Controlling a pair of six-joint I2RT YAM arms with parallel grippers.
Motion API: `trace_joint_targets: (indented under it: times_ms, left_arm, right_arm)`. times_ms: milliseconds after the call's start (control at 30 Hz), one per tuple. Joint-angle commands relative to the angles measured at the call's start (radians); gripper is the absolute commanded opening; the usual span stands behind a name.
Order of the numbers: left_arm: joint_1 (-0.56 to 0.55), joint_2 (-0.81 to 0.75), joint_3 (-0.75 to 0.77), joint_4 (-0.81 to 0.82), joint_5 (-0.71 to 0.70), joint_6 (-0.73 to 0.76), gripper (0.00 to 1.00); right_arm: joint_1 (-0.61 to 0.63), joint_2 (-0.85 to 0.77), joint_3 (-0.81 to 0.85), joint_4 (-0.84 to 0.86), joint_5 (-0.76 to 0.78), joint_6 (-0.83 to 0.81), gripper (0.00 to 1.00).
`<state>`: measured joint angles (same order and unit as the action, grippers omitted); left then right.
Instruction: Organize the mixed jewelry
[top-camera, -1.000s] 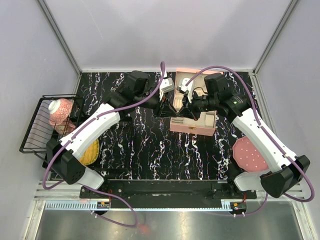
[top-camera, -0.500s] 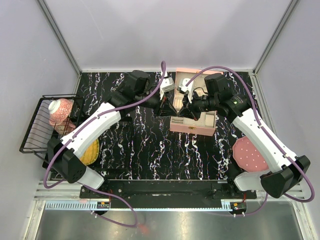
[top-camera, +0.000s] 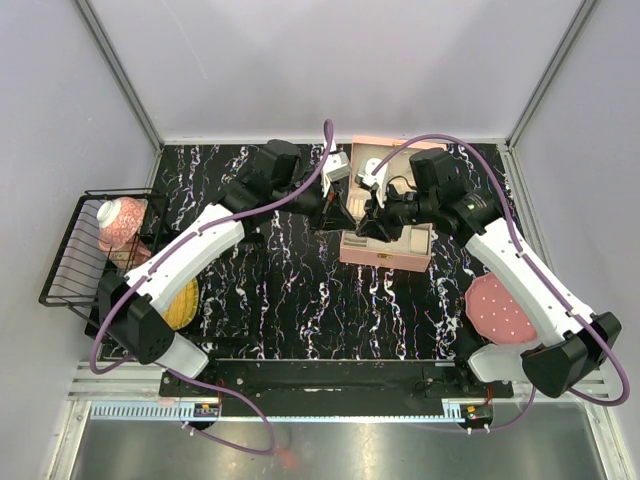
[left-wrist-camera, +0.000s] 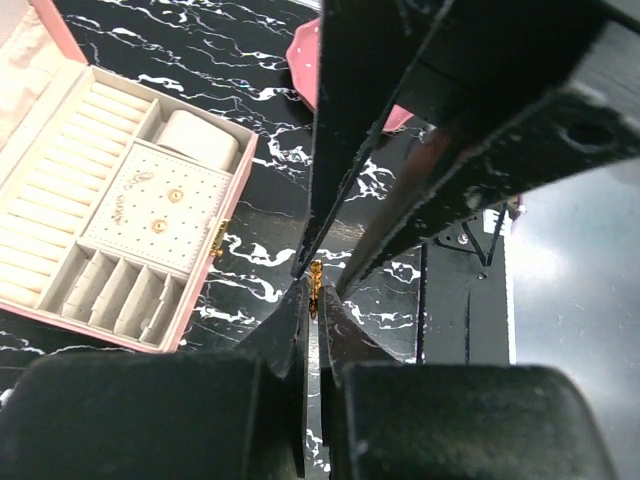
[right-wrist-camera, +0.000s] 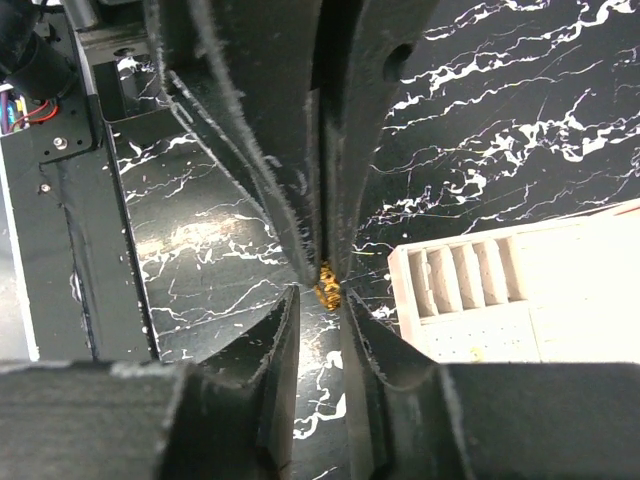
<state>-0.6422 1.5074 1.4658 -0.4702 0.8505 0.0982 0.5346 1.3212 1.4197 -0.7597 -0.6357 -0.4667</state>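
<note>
A tiny gold-orange jewelry piece (left-wrist-camera: 315, 277) is pinched between the tips of my left gripper (left-wrist-camera: 315, 297), which is shut on it above the black marble table. It also shows in the right wrist view (right-wrist-camera: 327, 287). My right gripper (right-wrist-camera: 320, 302) is open, tip to tip with the left one, its jaws on either side of the piece without gripping it. In the top view both grippers, left (top-camera: 333, 214) and right (top-camera: 362, 226), meet just left of the open pink compartmented box (top-camera: 385, 258). A small pale chain lies on the box's cream pad.
The box's cream compartments (left-wrist-camera: 60, 215) show in the left wrist view. A round pink dotted disc (top-camera: 500, 308) lies at the right front. A black wire basket (top-camera: 65, 265) with a pink patterned cup (top-camera: 120, 222) stands at the left, a yellow object (top-camera: 180, 305) beside it.
The two grippers stay tip to tip by the box's left side. The right gripper has barely moved.
</note>
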Motion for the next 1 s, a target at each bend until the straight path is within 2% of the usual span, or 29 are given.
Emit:
trace_joint_targets:
  times_ms: [0, 267, 533, 700, 800, 967]
  left_arm:
    - [0.024, -0.029, -0.010, 0.143, -0.066, -0.064, 0.00]
    - [0.042, -0.024, -0.041, 0.219, -0.192, -0.144, 0.00]
    - [0.019, 0.057, -0.050, 0.354, -0.527, -0.271, 0.00]
    - [-0.016, 0.125, 0.016, 0.274, -0.715, -0.281, 0.00]
    - [-0.019, 0.155, 0.091, 0.188, -0.748, -0.256, 0.00]
    - [-0.031, 0.163, 0.171, 0.139, -0.818, -0.198, 0.00]
  right_arm:
    - [-0.004, -0.053, -0.010, 0.023, 0.033, -0.016, 0.31]
    - [-0.059, -0.083, -0.025, 0.071, 0.094, 0.008, 0.36]
    - [-0.186, -0.076, -0.076, 0.184, 0.333, 0.097, 0.36]
    - [-0.214, -0.053, -0.068, 0.195, 0.479, 0.126, 0.34]
    - [-0.237, -0.062, -0.076, 0.206, 0.495, 0.129, 0.34]
    - [-0.274, -0.042, -0.099, 0.217, 0.504, 0.129, 0.34]
